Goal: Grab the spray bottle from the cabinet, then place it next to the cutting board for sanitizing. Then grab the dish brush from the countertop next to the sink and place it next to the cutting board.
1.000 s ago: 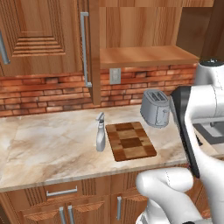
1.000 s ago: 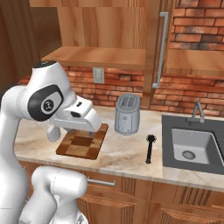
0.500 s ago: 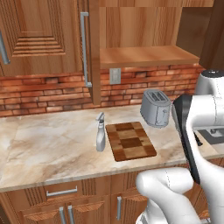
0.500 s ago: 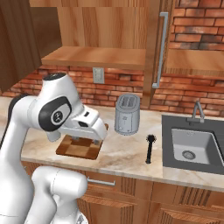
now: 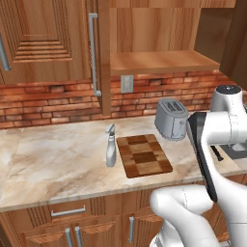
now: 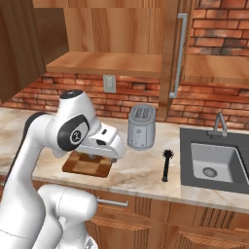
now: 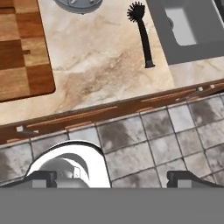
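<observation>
Hand view: my end effector [image 7: 111,179] hangs spread and empty. Brush [image 7: 142,34] lies beside the sink [image 7: 192,26]. A sloppy descent could nudge it in.

Domestic kitchen: wooden cabinet [image 5: 43,43], brick backsplash [image 5: 53,103], toaster [image 6: 141,127], sink [image 6: 214,160] set into marbled table [image 5: 53,154].

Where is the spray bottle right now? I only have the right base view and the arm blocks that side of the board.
Observer: The spray bottle stands upright on the countertop, just left of the cutting board.
Operator: Is the end effector holding anything?
Observer: No. In the hand view the end effector is open and empty.
Operator: What does it look down on?
Observer: The dish brush, lying between the board and the sink.
</observation>
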Robot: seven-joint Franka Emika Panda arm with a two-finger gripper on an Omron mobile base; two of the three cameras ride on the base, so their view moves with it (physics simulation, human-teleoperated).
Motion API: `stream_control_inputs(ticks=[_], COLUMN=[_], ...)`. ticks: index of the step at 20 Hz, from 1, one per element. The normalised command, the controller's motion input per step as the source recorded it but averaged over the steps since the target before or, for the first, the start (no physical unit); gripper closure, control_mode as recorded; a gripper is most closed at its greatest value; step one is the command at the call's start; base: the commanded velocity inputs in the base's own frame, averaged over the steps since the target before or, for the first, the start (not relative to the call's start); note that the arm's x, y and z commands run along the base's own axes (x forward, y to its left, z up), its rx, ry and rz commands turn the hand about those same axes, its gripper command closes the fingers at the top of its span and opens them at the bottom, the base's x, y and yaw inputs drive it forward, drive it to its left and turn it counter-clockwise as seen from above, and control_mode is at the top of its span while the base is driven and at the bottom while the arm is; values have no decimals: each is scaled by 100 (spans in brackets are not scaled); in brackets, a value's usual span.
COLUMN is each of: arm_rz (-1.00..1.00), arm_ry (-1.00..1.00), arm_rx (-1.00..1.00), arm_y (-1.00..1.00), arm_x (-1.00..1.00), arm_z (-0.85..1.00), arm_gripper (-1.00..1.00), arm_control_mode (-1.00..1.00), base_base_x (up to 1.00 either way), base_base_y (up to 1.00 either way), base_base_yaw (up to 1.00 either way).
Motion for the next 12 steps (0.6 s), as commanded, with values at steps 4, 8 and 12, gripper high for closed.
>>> stream_control_inputs(ticks=[4,8,12], arm_rz=[0,0,0], arm_ry=[0,0,0], arm_rx=[0,0,0], arm_y=[-7,-24,-30], arm_x=[43,46,46], arm_z=[-31,-28,-24], arm_gripper=[-100,-100,-100], arm_control_mode=[-100,-100,-100], base_base_x=[0,0,0], base_base_y=[0,0,0], base_base_yaw=[0,0,0])
